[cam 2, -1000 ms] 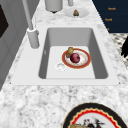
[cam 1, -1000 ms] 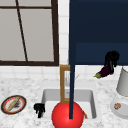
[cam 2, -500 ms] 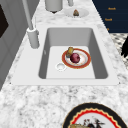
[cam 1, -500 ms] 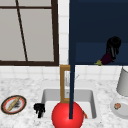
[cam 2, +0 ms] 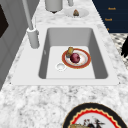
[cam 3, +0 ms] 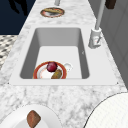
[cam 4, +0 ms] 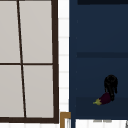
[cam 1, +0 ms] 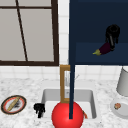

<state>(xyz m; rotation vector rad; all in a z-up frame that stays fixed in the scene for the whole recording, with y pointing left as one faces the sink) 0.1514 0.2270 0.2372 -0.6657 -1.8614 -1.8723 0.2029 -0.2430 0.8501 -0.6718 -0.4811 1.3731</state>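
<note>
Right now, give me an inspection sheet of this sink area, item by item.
Surface: speckled stone counter around a white sink.
Things in hand: an eggplant is held up in front of the open blue cabinet, stem end pointing left.
Clutter: a plate in the sink with a dark red fruit and a brown piece; a patterned plate at the counter's left; a white plate with a brown morsel at its right; a grey canister.
Hands: right hand with fingers curled on the eggplant; left hand in the air by the sink's left edge.
Cables: nothing seen.
Surroundings: window, tiled wall, faucet.
</note>
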